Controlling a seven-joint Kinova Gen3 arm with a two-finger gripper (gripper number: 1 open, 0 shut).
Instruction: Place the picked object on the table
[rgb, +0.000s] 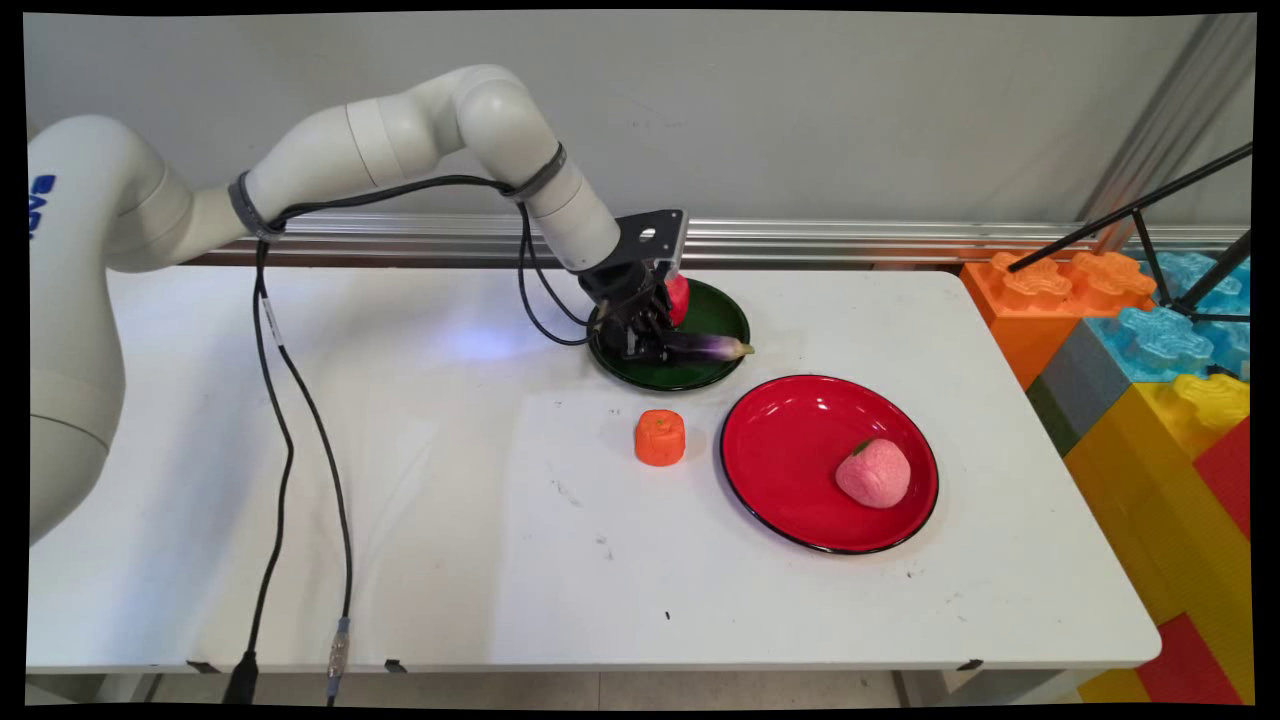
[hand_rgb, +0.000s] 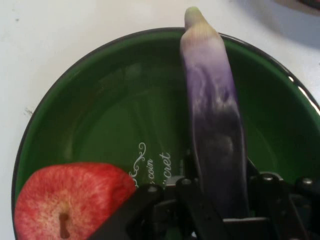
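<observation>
We saw the hand closed around the eggplant over the green plate, a red apple just beside it.

Glossy green plate; smooth plastic-looking eggplant; glossy red plate; matt white table

**Arm bent low, gripper closed on a load**

The white arm enters from the left of the frame, rises to an elbow near the upper centre, then slopes down and right to the wrist. Black cables hang from it. The black gripper points downward just above centre frame. In the hand view its linkage rises from the bottom edge, the fingers pressed against a held object.
</observation>
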